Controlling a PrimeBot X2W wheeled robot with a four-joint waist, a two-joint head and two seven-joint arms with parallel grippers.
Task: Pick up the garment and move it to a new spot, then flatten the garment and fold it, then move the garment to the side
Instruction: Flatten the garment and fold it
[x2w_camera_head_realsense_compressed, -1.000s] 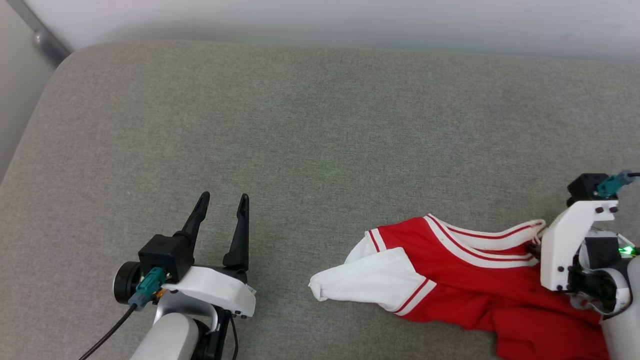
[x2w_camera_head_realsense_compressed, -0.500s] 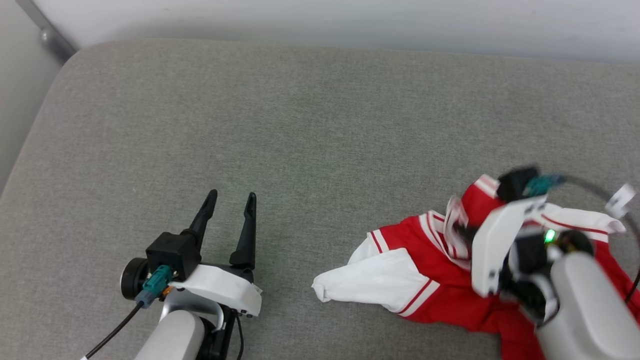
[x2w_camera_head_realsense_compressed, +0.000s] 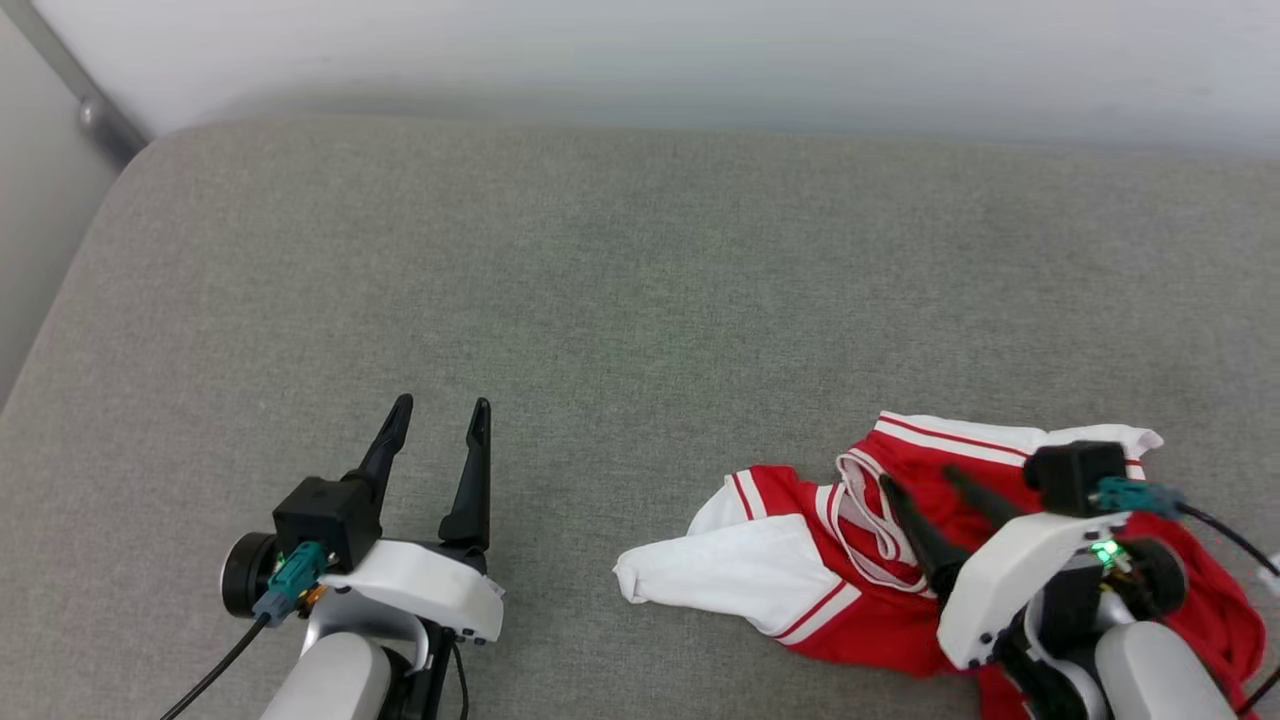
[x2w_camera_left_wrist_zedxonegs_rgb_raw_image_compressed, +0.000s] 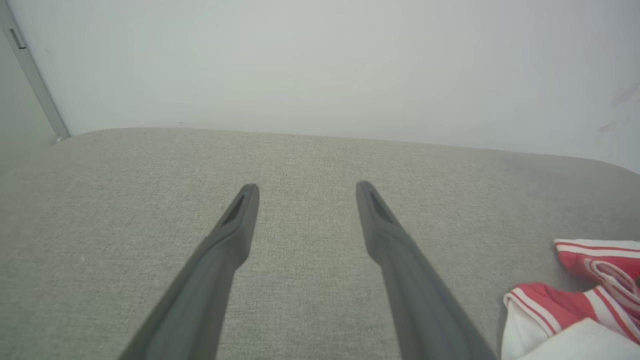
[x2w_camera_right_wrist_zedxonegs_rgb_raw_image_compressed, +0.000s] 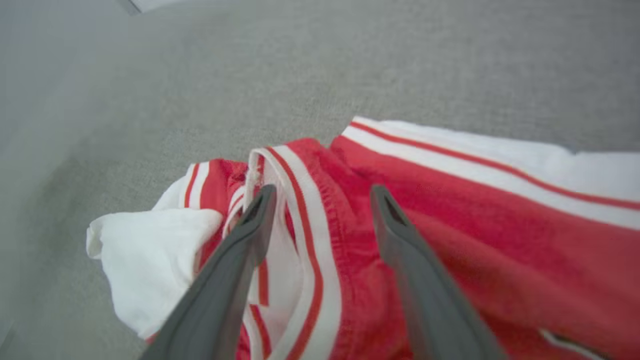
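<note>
Twice logged jaws apart: left gripper (x2w_camera_head_realsense_compressed: 442, 402), right gripper (x2w_camera_head_realsense_compressed: 918, 476) | found garment (x2w_camera_head_realsense_compressed: 860, 610) bunched directly under right gripper, unheld | read long axis as left-right | judged right gripper much nearer

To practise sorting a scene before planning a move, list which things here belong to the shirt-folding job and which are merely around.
Part of the job:
shirt, crumpled
right gripper, open over the shirt
left gripper, open, apart from the shirt

Merely around:
grey cushion under the shirt
wall
metal bar at the corner
</note>
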